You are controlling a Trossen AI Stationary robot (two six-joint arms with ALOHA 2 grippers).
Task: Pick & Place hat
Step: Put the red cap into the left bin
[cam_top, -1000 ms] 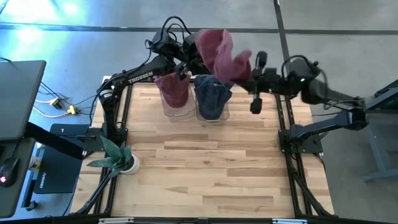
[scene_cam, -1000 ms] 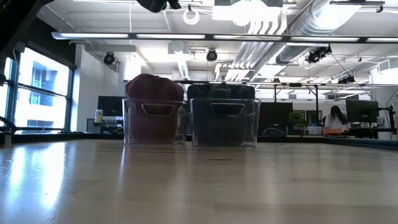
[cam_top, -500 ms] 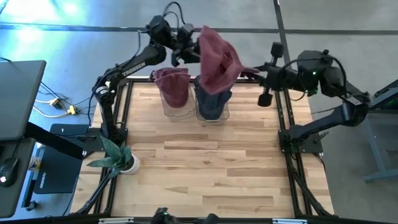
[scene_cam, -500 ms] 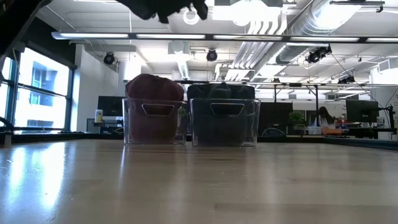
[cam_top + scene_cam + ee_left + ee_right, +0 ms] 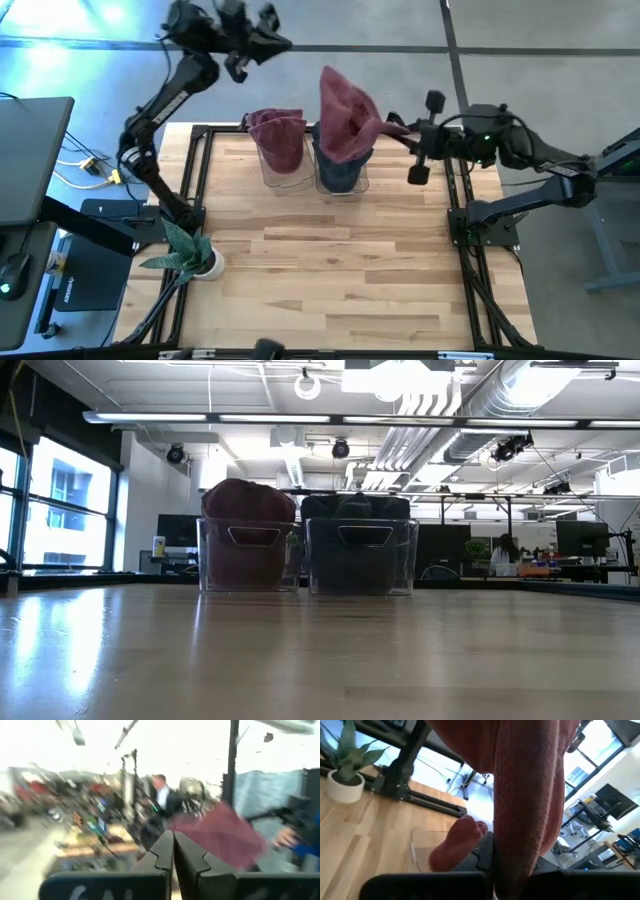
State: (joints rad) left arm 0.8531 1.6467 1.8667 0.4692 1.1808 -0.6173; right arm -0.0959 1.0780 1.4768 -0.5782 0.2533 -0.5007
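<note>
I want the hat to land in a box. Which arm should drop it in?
The right. The right gripper is shut on the red hat, holding it above the clear bins. The left gripper is shut, empty, far beyond the table.

The left arm is raised and swung away beyond the far left corner of the table, its left gripper (image 5: 173, 851) closed with the fingers (image 5: 159, 854) pressed together on nothing. The right arm reaches inward from the right side, its right gripper (image 5: 392, 127) pinching a maroon knit hat (image 5: 345, 113) that hangs between its fingers.
</note>
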